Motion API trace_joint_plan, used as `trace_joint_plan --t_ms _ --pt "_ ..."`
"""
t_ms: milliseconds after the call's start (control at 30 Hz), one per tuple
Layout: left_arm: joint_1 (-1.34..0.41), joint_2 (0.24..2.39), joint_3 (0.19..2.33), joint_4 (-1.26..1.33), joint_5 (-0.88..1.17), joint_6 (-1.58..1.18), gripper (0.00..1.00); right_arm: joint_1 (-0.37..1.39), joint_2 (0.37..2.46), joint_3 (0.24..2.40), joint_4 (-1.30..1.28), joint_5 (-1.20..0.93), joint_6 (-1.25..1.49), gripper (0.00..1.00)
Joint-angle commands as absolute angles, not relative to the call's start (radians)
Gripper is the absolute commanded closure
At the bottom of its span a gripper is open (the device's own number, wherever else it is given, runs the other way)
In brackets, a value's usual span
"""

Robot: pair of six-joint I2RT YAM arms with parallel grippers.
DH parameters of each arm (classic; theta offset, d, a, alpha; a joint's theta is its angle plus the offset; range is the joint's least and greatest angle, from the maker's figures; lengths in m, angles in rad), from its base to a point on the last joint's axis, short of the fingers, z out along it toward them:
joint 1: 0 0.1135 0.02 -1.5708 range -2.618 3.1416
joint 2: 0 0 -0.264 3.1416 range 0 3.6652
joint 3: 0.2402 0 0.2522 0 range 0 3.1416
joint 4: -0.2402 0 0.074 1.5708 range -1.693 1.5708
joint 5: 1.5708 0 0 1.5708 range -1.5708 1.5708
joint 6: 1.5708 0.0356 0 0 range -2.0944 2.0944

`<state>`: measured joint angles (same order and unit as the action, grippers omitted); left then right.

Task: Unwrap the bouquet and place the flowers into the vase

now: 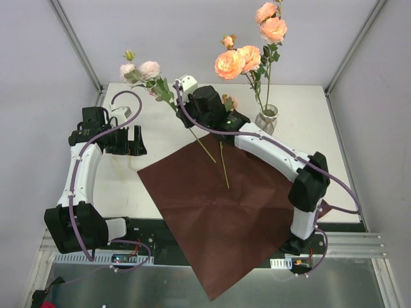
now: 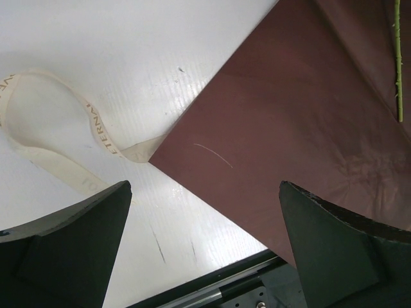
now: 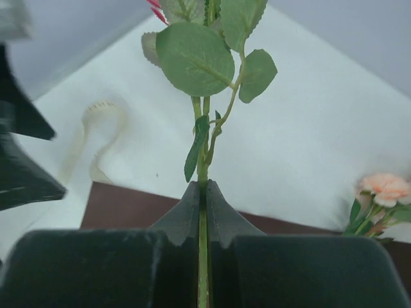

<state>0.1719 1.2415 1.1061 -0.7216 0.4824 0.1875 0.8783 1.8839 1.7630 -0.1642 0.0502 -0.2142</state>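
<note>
The right gripper [image 3: 202, 196] has its jaws pressed onto the green stem of a pale pink rose sprig [image 3: 203, 147], whose leaves fan just beyond the fingertips. The left gripper [image 2: 205, 237] has its jaws spread with nothing between them. Beneath them lie the white table [image 2: 160, 58], a corner of the maroon wrapping sheet [image 2: 289, 128] and the cream ribbon [image 2: 58, 163]. To the right of the pinching jaws, peach roses [image 1: 241, 61] stand in the white vase [image 1: 266, 119]. Grey walls [image 1: 192, 32] enclose the table.

The setting is a robotics laboratory test cell. A white table [image 1: 308, 109] stands inside plain pale walls [image 1: 192, 38] and aluminium frame posts [image 1: 78, 45]. The left arm [image 1: 80, 170] and the right arm [image 1: 270, 149] are bolted to a slotted metal rail [image 1: 353, 244], with exposed cabling [image 1: 128, 92].
</note>
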Motion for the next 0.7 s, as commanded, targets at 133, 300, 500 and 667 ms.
trace_joint_plan --t_ms 133,300,500,667 --pt "0.186 1.215 1.123 -0.738 0.543 0.207 0.01 0.939 1.564 1.714 0.037 0.075 -0.331 0.99" --pt "0.186 1.232 1.123 -0.739 0.537 0.206 0.01 0.956 1.415 1.689 0.086 0.058 -0.409 0.99" --pt "0.186 1.239 1.126 -0.738 0.537 0.209 0.01 0.954 1.240 1.603 0.241 0.072 -0.494 0.99" --pt "0.186 1.241 1.127 -0.738 0.545 0.212 0.01 0.947 1.106 1.386 0.568 0.251 -0.673 0.99"
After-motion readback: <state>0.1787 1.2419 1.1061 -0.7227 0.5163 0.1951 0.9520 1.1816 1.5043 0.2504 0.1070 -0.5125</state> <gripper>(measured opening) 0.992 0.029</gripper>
